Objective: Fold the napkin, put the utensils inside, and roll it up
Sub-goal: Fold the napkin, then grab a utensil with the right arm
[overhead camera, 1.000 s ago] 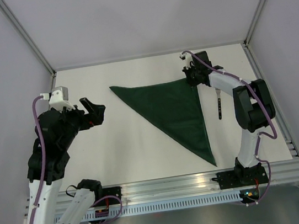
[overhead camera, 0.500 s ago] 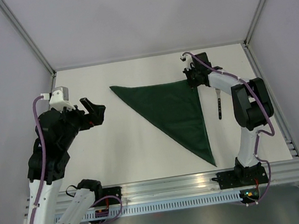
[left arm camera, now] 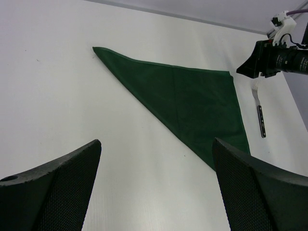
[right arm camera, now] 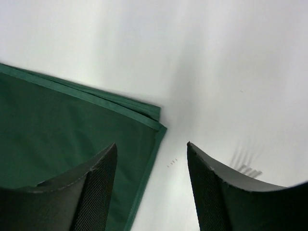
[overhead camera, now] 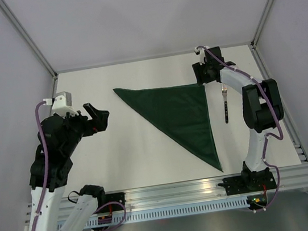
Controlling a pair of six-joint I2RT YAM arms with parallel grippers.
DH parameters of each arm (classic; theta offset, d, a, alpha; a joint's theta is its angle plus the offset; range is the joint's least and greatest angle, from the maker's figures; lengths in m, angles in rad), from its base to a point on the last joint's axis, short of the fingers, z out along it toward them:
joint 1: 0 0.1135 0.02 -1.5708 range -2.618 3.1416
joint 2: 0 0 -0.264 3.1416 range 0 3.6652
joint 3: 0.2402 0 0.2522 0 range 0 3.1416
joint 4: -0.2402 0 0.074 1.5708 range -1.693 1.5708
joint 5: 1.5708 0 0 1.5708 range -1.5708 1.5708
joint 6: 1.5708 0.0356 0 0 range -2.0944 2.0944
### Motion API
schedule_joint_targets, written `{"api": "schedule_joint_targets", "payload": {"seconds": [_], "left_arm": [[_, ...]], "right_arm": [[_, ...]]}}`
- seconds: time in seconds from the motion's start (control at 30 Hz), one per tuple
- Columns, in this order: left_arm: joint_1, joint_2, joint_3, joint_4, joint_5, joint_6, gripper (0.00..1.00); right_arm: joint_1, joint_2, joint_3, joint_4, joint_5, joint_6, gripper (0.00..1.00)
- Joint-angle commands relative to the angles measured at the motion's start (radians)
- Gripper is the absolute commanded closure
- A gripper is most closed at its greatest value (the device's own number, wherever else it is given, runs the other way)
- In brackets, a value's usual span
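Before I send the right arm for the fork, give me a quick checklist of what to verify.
1. Napkin folded into a flat triangle: ok.
2. Right tool open, holding nothing: ok.
3. Left tool open and empty, left of the napkin: ok.
4. Fork lying free on the table, right of the napkin, not touching it: ok.
5. Fork placed inside the napkin: not ok, not yet done.
6. Right tool's height above the napkin corner: several centimetres.
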Motion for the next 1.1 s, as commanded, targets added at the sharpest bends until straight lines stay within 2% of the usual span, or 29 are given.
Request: {"api": "schedule_joint_targets", "payload": {"seconds": [0.0, 0.47, 0.87, 1.07], "left_arm": [[0.002, -0.013, -0.009, 0.04, 0.023, 0.006, 0.0], [0.003, -0.045, -0.021, 0.058, 0.061, 0.013, 0.0], [0.003, -0.085, -0.05, 0.066, 0.078, 0.009, 0.0], [0.002, -0.086, -0.052, 0.066, 0.078, 0.009, 0.0]], "right_arm": [[-0.022, -0.076, 0.042, -0.105, 0.079, 0.037, 0.35], [-0.129, -0.286, -0.309, -0.179, 0.073, 0.03, 0.43], [-0.146, -0.21, -0.352, -0.167, 0.104, 0.029, 0.5], [-0.192, -0.162, -0.345, -0.162, 0.084, 0.032, 0.54]]}}
